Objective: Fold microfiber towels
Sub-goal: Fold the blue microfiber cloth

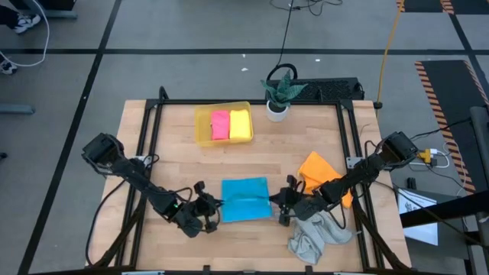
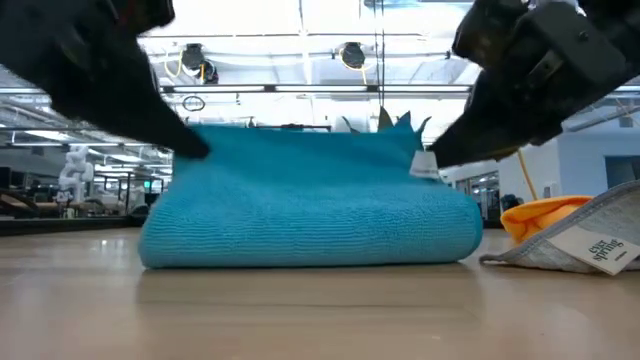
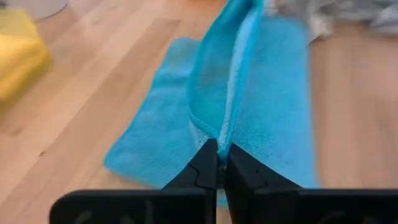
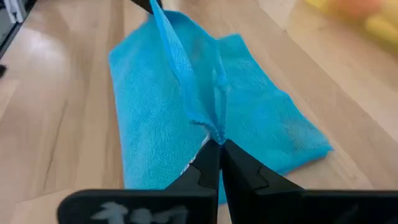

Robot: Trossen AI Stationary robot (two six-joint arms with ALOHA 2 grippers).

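The bright blue towel [image 1: 245,199] lies folded on the wooden table's near middle. A ridge of it is raised between my two grippers, and its lower part [image 2: 310,235] rests on the table. My left gripper [image 3: 219,146] is shut on the ridge's left end, and my right gripper [image 4: 216,144] is shut on its right end. The orange towel [image 1: 319,169] and the grey towel [image 1: 313,237] lie by the right arm. The pink towel [image 1: 220,124] and the yellow towel [image 1: 241,123] lie folded in the tray. My left gripper pinches the raised ridge's left end [image 3: 214,132] between its two fingertips, slanting down from the table's left. The hemmed edge runs taut from there toward the other gripper. The rest of the towel stays on the table. My right gripper pinches the ridge's right end [image 4: 212,129] at its fingertips, slanting down from the table's right. The cloth rises from the table to the fingers and stretches to the left gripper's fingers [image 4: 153,5]. One layer or several, I cannot tell.
A translucent yellow tray [image 1: 200,126] stands at the far middle, with a potted plant [image 1: 280,93] to its right. A black frame [image 1: 149,137] runs along the table's sides. Bare wood lies between the tray and the blue towel.
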